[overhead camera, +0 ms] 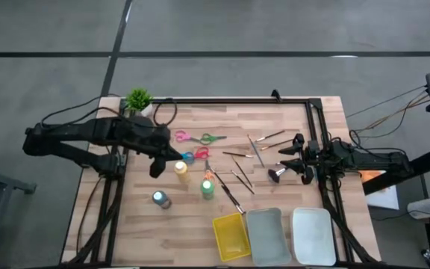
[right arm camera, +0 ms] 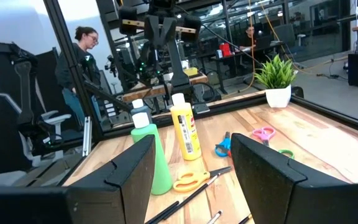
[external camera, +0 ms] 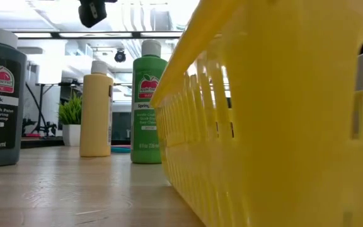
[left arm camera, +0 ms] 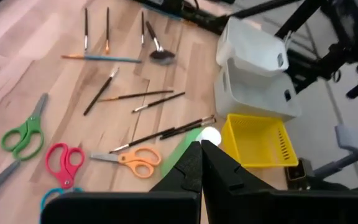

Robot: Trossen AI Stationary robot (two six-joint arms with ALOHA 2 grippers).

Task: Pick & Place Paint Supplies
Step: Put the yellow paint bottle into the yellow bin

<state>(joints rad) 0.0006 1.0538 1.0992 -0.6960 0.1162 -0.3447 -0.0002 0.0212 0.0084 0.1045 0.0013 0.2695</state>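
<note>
Left gripper (overhead camera: 156, 169): clamped empty, hovering at nine o'clock of yellow paint bottle (overhead camera: 181, 171) (approach pose). Right gripper (overhead camera: 284, 161): agape, empty, beside stubby brush (overhead camera: 276, 175).

Dark paint bottle (external camera: 0, 98), low view: red apple logo, "MATTE", "Black", "Easy Cleanup", "236ml" partly cut off. Green paint bottle (external camera: 148, 107): same apple logo, word starting "Spring", smaller print unreadable. Yellow paint bottle (external camera: 96, 112): label turned away, nothing readable.
</note>
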